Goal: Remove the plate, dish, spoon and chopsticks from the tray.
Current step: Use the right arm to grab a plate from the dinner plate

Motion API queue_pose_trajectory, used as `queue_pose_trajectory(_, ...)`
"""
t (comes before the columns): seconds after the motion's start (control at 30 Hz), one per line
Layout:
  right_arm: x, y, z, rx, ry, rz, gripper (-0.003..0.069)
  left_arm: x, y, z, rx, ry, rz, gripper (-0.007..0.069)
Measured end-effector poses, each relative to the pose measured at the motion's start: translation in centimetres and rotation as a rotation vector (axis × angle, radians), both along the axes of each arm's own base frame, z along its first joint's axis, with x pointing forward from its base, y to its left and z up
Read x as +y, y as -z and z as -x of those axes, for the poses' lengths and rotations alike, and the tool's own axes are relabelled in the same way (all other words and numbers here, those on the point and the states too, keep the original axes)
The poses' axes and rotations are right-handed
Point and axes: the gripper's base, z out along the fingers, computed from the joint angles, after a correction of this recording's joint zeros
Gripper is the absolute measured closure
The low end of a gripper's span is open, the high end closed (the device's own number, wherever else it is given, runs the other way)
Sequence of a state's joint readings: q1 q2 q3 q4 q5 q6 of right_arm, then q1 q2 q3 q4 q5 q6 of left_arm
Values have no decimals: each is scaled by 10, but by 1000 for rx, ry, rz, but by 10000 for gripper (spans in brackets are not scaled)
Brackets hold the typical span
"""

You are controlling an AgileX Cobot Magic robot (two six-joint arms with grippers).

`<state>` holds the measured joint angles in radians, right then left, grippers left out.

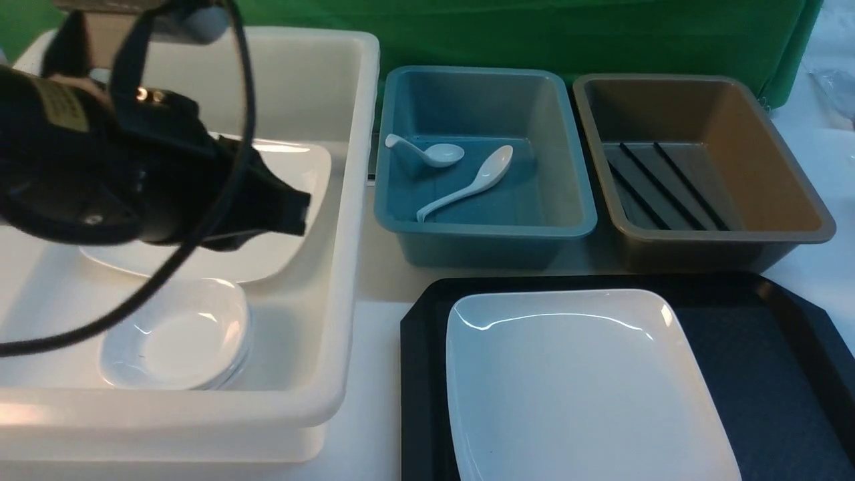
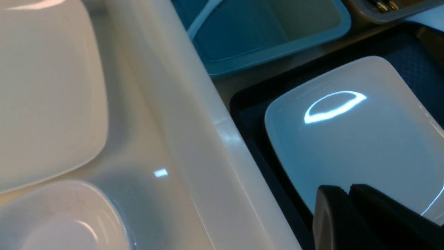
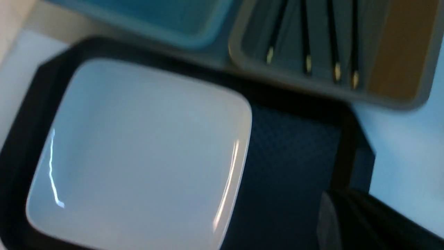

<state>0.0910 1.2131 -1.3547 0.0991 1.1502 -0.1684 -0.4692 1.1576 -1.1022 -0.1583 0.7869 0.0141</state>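
The black tray (image 1: 768,361) carries the large white plate (image 1: 581,387), set toward its left edge, presumably left for last. Chopsticks (image 1: 658,184) lie in the brown bin (image 1: 701,235), likely sorted by kind; the long-handled spoon (image 1: 471,184) (cleared, I'd judge) is in the blue bin (image 1: 487,230). Both left gripper (image 2: 348,189) and right gripper (image 3: 343,194) are clenched, empty.

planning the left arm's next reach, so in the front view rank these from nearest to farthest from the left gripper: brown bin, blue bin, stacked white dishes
1. Dishes, below it in the white bin
2. Blue bin, to its right
3. Brown bin, farthest right
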Motion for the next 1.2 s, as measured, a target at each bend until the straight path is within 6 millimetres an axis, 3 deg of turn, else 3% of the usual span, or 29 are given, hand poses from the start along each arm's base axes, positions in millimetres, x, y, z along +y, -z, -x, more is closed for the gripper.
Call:
queue_pose_trajectory(0.03, 1, 5, 0, 18, -1, -5, 634, -1, 1, 0, 1, 5, -2, 589)
queue_pose_trajectory(0.07, -8, 33, 14, 85, 53, -55, 634, -8, 6, -3, 20, 19, -8, 589)
queue_pose_trajectory(0.1, -11, 30, 17, 68, 66, -63, 634, -9, 7, -4, 25, 19, -10, 589)
queue_pose_trajectory(0.13, -13, 57, 25, 130, 107, -116, 629, -12, 12, -7, 42, 25, -18, 589)
queue_pose_trajectory(0.2, -15, 86, 35, 192, 151, -176, 613, -15, 17, -11, 59, 31, -32, 589)
queue_pose_trajectory(0.27, -13, 143, 46, 290, 231, -270, 495, -19, 27, -18, 83, 46, -61, 589)
queue_pose_trajectory(0.3, -12, 143, 45, 285, 234, -276, 484, -19, 27, -18, 83, 47, -63, 589)
queue_pose_trajectory(0.37, -11, 166, 46, 314, 274, -318, 405, -19, 28, -19, 83, 50, -72, 589)
queue_pose_trajectory(0.4, -9, 184, 46, 340, 309, -353, 314, -19, 28, -20, 78, 54, -81, 589)
queue_pose_trajectory(0.47, -7, 203, 44, 382, 336, -389, 231, -18, 28, -20, 70, 56, -96, 589)
queue_pose_trajectory(0.63, -3, 225, 30, 402, 385, -468, 150, -16, 29, -21, 54, 58, -126, 589)
queue_pose_trajectory(0.87, -2, 252, 17, 482, 414, -495, 141, -15, 29, -21, 50, 59, -135, 589)
queue_pose_trajectory(1.0, 0, 255, 12, 486, 413, -534, 146, -15, 29, -22, 45, 59, -145, 589)
queue_pose_trajectory(1.1, 1, 257, 10, 482, 402, -536, 243, -14, 29, -22, 43, 59, -148, 589)
queue_pose_trajectory(1.2, 0, 260, 10, 474, 381, -519, 467, -14, 29, -22, 43, 59, -148, 589)
